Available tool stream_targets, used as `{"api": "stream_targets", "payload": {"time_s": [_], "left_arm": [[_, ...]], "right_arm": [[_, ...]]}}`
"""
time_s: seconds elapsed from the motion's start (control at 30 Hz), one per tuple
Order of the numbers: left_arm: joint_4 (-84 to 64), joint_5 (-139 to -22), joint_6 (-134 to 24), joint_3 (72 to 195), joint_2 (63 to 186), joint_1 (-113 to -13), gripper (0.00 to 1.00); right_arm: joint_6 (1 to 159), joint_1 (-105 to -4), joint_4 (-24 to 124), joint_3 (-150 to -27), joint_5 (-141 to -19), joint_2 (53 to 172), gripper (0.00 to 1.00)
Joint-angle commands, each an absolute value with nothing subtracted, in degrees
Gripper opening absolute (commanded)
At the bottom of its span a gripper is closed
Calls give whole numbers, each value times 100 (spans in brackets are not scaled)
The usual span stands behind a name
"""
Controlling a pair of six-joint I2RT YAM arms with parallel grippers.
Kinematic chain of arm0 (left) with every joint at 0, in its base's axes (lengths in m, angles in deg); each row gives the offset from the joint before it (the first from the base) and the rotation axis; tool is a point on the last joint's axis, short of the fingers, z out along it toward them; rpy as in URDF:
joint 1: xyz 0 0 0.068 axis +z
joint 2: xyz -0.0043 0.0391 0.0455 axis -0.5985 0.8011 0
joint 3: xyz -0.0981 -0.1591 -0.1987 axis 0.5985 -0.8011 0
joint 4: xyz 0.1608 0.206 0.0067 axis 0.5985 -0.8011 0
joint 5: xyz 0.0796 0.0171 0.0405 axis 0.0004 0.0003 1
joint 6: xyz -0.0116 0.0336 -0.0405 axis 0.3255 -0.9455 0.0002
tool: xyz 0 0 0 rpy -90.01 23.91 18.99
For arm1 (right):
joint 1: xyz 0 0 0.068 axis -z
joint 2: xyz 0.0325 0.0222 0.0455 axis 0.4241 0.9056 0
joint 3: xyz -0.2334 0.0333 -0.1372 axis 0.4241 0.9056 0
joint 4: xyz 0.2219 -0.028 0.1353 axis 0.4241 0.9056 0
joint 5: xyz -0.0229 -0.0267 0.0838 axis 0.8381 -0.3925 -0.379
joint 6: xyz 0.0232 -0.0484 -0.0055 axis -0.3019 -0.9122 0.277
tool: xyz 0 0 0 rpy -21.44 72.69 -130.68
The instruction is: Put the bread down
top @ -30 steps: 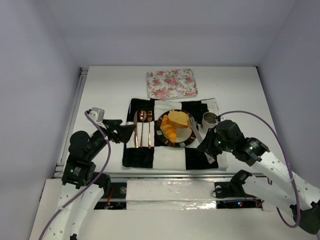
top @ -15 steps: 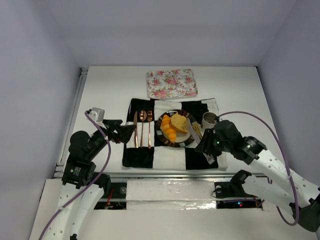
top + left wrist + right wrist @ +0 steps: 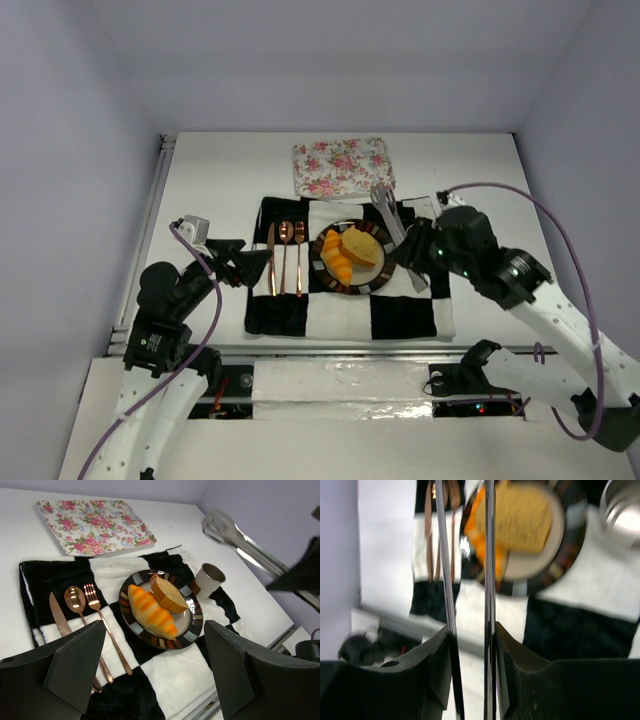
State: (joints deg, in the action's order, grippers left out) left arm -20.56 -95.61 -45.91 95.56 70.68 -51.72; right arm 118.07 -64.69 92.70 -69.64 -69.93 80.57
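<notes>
Left gripper (image 3: 248,266) hangs at the left edge of the mat (image 3: 285,312), jaws apart, holding nothing. We note cutlery (image 3: 285,258) lying just left of the plate (image 3: 196,614). Bread (image 3: 360,245): tan wedge with a brown crust, lying on the plate's right half and touching the croissant (image 3: 338,263). Tongs (image 3: 384,212) are raised past the plate's far-right rim, tips slightly apart and empty. A cup (image 3: 210,579) stands just right of the plate. Right gripper (image 3: 412,252) is clamped on the tongs.

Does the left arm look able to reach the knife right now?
Probably yes. The open left gripper hangs high above the table, short of the knife, nothing lies between them, and the tongs are held over the plate's other side.
</notes>
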Motion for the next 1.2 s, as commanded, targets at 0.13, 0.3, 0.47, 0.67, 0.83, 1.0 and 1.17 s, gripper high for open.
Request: {"api": "stream_targets", "payload": {"time_s": [0.13,0.3,0.47,0.67,0.83,1.0,1.17], "left_arm": [[-1721,-9632,-4599,9525,6852,-5197,77],[-1703,-9641,-4599,9516,6694,-5197,77],[-1703,-9649,-4607,9525,6623,-5197,77],[-1695,-9676,-4616,9525,6623,-5197,76],[-1712,-9649,-4616,9525,6632,-5197,76],[-1712,-9641,-4616,9525,6650,-5197,76],[-1712,-9623,-4607,9525,6667,-5197,76]], "right_arm": [[10361,-4545,8219,-8135,-6300,10161,37],[10087,-3346,8025,-8583,-6213,11592,37],[9614,-2563,7559,-8812,-5950,12578,36],[8321,-2509,7093,-8716,-5203,13360,37],[8014,-2509,6830,-8830,-5088,13968,41],[7925,-2509,6838,-9146,-4850,14442,64],[8056,-2509,7083,-9322,-4807,14479,82]]}}
